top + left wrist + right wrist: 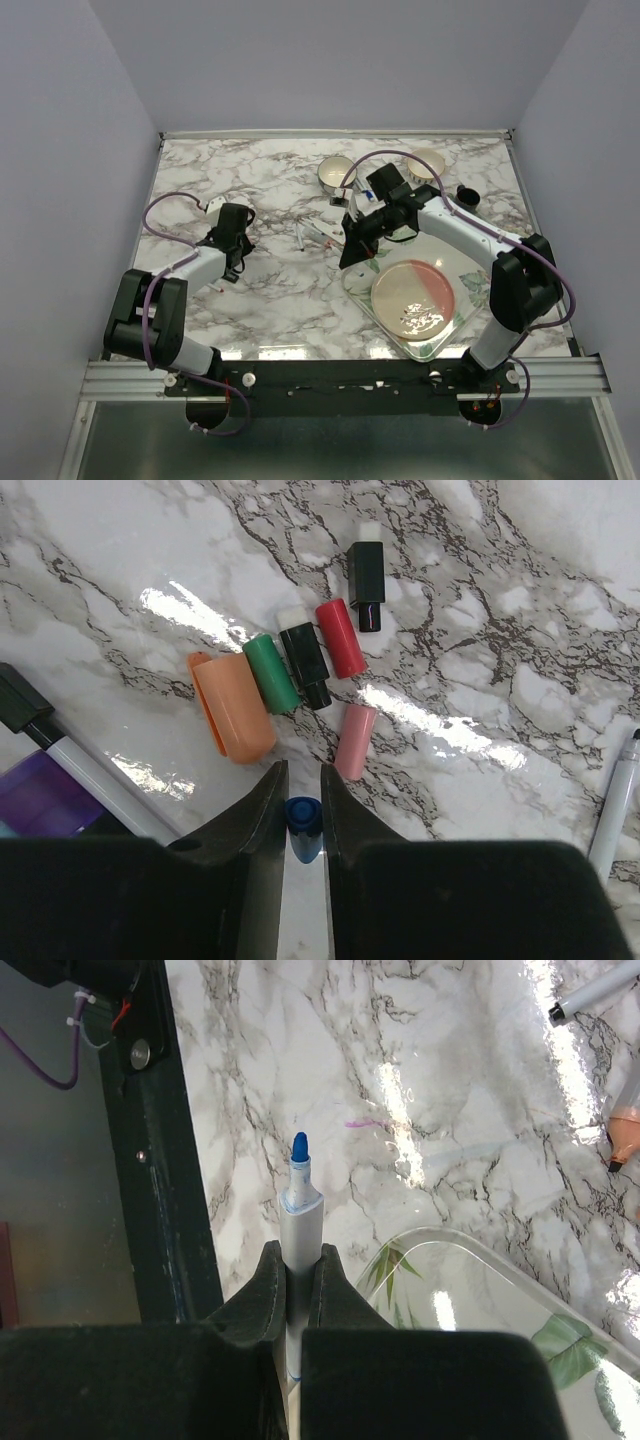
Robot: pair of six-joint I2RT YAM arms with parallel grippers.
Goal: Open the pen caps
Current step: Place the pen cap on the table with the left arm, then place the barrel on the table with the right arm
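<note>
In the left wrist view my left gripper (302, 770) has a blue pen cap (302, 815) between its fingers, which press against it on both sides just above the marble. Ahead of it lie loose caps: orange (235, 705), green (271, 672), black (305, 662), red (341, 637), another black (366, 583) and pink (354, 741). My right gripper (299, 1252) is shut on a white pen barrel (300, 1222) whose bare blue tip (299, 1146) points away from it. From above, the left gripper (233, 270) is mid-left and the right gripper (350, 256) is by the tray's corner.
A glass tray (452, 325) with a pink plate (413, 298) lies front right. Two bowls (337, 173) (428, 163) stand at the back. Pens lie mid-table (300, 238); one with a black cap (60, 750) is left of the left gripper. The table's dark front rail (160, 1160) is some way from the right gripper.
</note>
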